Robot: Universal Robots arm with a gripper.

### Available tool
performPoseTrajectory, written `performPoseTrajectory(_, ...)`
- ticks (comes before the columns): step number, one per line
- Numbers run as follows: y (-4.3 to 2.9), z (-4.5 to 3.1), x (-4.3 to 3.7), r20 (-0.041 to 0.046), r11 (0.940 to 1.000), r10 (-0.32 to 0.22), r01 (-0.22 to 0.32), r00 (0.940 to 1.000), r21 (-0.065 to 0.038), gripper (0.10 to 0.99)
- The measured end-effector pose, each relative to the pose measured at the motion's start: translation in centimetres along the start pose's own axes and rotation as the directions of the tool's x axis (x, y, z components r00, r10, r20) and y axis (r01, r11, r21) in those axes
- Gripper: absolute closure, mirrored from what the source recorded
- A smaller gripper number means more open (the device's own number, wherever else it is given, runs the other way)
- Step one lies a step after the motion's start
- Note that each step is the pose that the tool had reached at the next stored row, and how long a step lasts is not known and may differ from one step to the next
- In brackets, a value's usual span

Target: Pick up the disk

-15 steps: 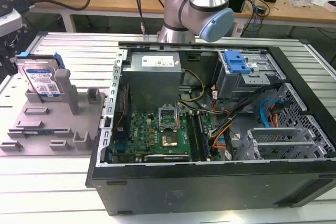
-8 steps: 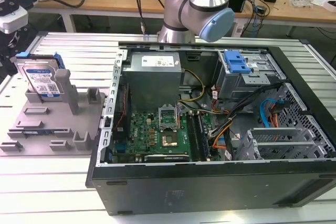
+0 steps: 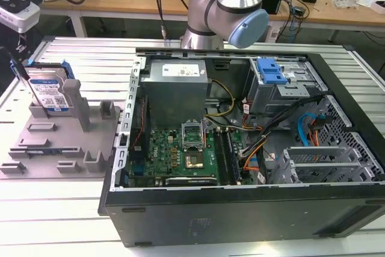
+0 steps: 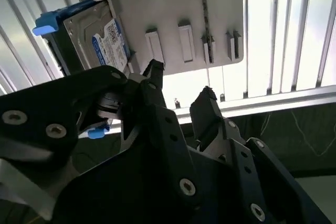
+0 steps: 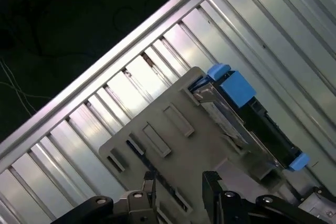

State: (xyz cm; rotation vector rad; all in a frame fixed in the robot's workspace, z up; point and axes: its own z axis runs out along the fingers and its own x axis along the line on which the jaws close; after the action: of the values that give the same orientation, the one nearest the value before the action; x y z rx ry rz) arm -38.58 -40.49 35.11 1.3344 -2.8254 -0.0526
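Exterior view shows a silver disk [image 3: 49, 91], blue-railed, white-and-blue labelled.

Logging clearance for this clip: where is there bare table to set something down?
Bare table lies in front of the grey fixture plate, to the exterior view's left of the computer case, and in a strip behind the plate. Crowded: the plate's far corner, where the disk stands, and the case's interior.

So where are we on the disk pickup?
Done: nothing yet; the disk stands in the grey holder. In hand: the gripper hovers open and empty above the holder, not touching the disk. Left: disk not yet gripped or lifted.
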Motion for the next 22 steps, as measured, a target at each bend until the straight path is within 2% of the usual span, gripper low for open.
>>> performPoseTrajectory(3, 0.0, 0.01, 0.0, -0.0024, 0.9979, -0.065, 0.065, 0.9979, 0.0, 0.604)
performPoseTrajectory(7, -0.01, 0.01, 0.0, -0.0056, 0.989, -0.148, 0.148, 0.989, 0.0, 0.604)
performPoseTrajectory(9, -0.01, 0.02, 0.0, -0.008, 0.9768, -0.214, 0.214, 0.9768, -0.001, 0.604)
performPoseTrajectory(12, -0.01, 0.02, -0.02, -0.01, 0.9638, -0.267, 0.267, 0.9637, -0.001, 0.604)
performPoseTrajectory(22, -0.33, 0.01, -0.27, -0.0146, 0.921, -0.39, 0.39, 0.9209, -0.003, 0.604)
